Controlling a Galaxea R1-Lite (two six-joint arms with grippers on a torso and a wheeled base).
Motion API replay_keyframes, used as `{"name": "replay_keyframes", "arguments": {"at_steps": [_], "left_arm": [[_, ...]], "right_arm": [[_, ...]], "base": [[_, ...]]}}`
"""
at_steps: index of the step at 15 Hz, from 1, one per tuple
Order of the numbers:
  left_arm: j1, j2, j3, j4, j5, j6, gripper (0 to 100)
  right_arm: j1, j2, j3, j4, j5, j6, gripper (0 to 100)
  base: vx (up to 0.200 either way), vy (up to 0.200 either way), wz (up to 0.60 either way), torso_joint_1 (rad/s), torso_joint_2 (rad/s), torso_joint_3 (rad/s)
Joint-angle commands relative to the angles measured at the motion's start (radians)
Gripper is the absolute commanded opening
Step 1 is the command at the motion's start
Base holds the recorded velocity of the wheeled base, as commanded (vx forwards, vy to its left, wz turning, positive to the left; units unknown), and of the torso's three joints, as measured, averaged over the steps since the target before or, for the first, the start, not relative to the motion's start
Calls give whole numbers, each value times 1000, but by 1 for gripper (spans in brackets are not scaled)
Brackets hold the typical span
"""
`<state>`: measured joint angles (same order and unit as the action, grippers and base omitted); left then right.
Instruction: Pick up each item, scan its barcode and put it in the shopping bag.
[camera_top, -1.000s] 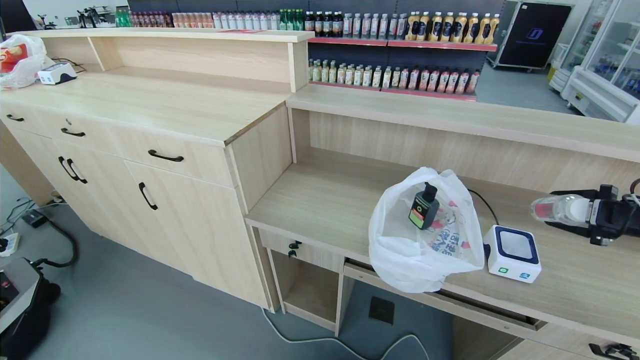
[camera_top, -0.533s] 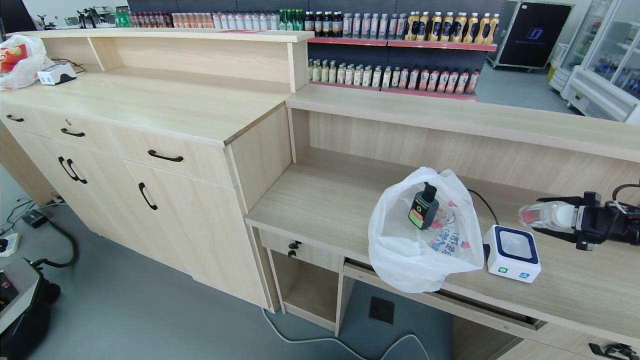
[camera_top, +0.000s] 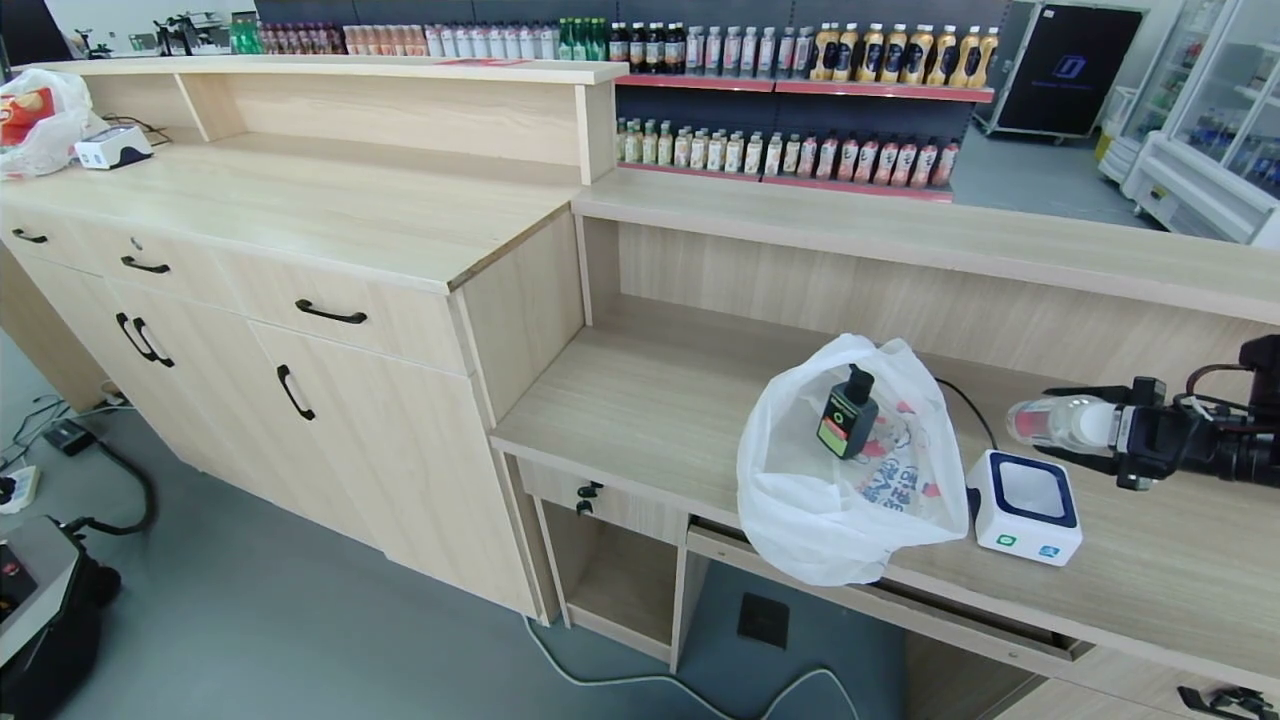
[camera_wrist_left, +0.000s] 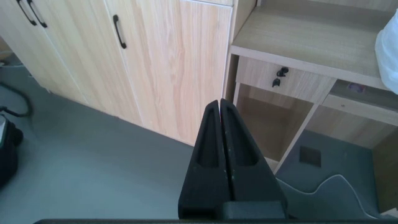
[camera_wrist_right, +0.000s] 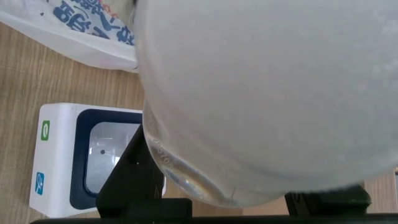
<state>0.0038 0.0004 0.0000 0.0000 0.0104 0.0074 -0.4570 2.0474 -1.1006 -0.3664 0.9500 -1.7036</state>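
Wooden counter (camera_top: 650, 400), bottle-stocked shelves (camera_top: 800, 88) behind

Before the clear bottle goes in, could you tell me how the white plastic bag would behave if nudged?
The bag looks thin and crumpled, so it would probably fold rather than slide. Its mouth sags open unsupported, so a nudge might close it. The dark bottle inside likely anchors it a little.
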Motion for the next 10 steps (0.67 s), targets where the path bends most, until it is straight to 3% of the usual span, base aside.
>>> {"name": "replay_keyframes", "arguments": {"at_steps": [1, 10], "left_arm": [[1, 0, 0, 0, 0, 0, 0], [1, 0, 0, 0, 0, 0, 0]], "right_arm": [[3, 13, 1, -3, 0, -2, 0], [-6, 26, 33, -32, 0, -7, 0]], "base": [[0, 0, 0, 0, 0, 0], [0, 0, 0, 0, 0, 0]]}}
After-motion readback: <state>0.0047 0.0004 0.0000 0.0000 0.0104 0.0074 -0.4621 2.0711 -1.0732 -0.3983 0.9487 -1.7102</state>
